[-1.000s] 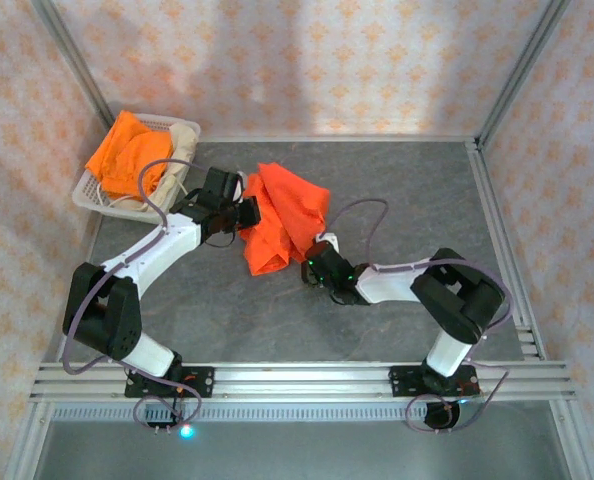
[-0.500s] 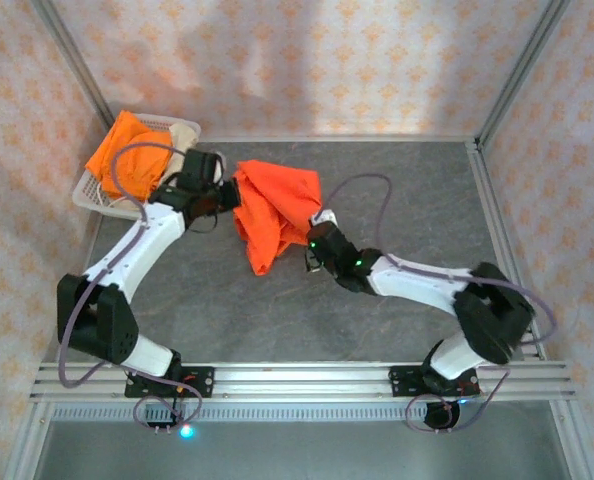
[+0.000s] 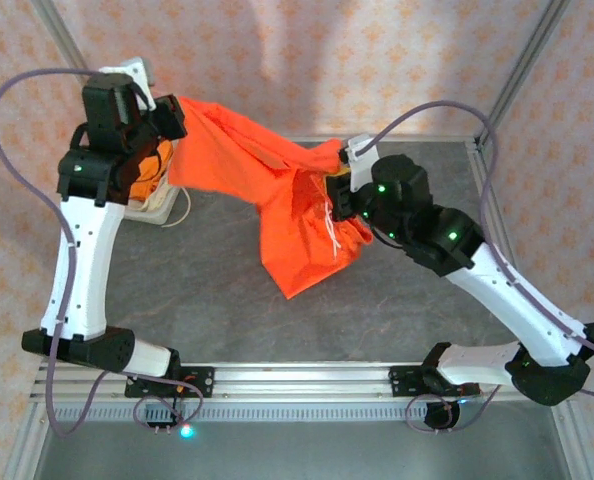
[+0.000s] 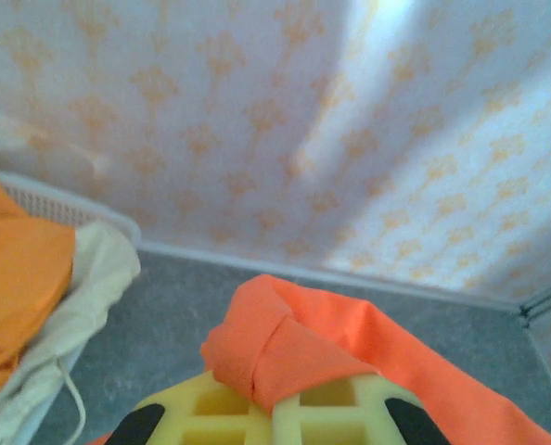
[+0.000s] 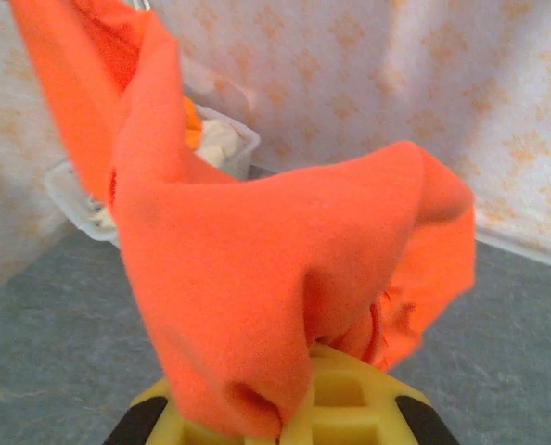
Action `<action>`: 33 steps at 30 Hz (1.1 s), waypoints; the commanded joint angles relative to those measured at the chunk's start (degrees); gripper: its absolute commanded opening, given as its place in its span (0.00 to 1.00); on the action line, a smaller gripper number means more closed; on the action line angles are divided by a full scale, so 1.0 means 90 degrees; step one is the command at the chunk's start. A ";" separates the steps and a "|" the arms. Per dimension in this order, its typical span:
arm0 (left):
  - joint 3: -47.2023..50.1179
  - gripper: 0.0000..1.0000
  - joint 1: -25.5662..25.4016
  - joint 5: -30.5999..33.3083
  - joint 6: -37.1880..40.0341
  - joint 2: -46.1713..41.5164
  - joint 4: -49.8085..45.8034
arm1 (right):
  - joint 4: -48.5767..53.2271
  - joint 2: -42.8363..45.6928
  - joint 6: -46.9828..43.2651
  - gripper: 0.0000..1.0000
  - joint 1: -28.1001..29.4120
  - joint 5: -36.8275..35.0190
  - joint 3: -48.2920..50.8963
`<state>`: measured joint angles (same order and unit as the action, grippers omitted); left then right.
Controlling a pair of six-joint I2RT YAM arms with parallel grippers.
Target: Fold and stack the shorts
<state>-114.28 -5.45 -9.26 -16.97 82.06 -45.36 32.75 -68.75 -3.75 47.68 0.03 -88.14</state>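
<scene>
A bright orange pair of shorts (image 3: 287,210) hangs stretched in the air between my two grippers, its lower part drooping toward the grey table, a white drawstring dangling. My left gripper (image 3: 174,118) is raised at the back left and is shut on one corner of the shorts (image 4: 285,348). Over the table's middle, my right gripper (image 3: 345,178) is shut on the other end, with cloth (image 5: 257,269) bunched over its fingers. Another orange pair (image 4: 16,278) and a cream-beige pair (image 4: 85,283) lie in the basket.
The white mesh basket (image 4: 62,209) stands at the back left corner, partly hidden under my left arm in the top view (image 3: 149,208). Patterned walls close the back and both sides. A metal rail (image 3: 297,380) runs along the near edge.
Both arms have risen and moved apart, lifting the orange shorts off the table and spreading them. The right gripper closed on the cloth about a second ago.
</scene>
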 commanded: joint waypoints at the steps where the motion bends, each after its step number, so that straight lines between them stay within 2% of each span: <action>1: -0.0940 0.00 0.0107 0.0349 0.0329 0.0218 -0.0655 | 0.0620 0.0070 -0.0036 0.00 0.0001 0.0582 -0.0663; 7: -0.2902 0.00 0.0137 0.0496 0.0382 0.0662 -0.1117 | 0.0404 0.0486 0.0325 0.00 0.0005 0.1253 -0.1173; 11: -0.4113 0.00 0.0231 0.0782 0.0344 0.0998 -0.1239 | 0.0092 0.0332 0.0582 0.00 0.0062 0.1974 -0.1578; 18: -0.4490 0.00 0.0595 0.1026 0.0132 0.0917 -0.0637 | -0.0038 -0.0252 0.0942 0.00 0.0210 0.2532 -0.2493; 21: -0.4653 0.00 0.0606 0.0946 -0.0045 0.0950 -0.0283 | 0.0006 -0.0061 0.0896 0.00 0.0210 0.2048 -0.2399; 23: -0.4653 0.00 0.0606 0.0792 -0.0236 0.1014 -0.0006 | 0.0097 0.0069 0.0884 0.00 0.0210 0.1348 -0.2163; 30: -0.4644 0.00 0.0492 -0.0186 -0.0862 0.2130 0.0196 | 0.1246 0.0445 0.0329 0.00 0.0099 -0.1700 -0.1147; 31: -0.4638 0.00 0.0391 -0.0252 -0.0795 0.2334 0.0128 | 0.1326 0.0474 0.0377 0.00 -0.0035 -0.1887 -0.0907; 33: -0.4603 0.00 0.0064 -0.0269 -0.0498 0.2727 0.0018 | 0.1388 0.0565 0.0641 0.00 -0.0553 -0.1718 -0.0321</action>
<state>-156.64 -2.39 -8.78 -22.15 100.79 -45.06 40.66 -64.12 1.43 46.54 -6.46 -95.70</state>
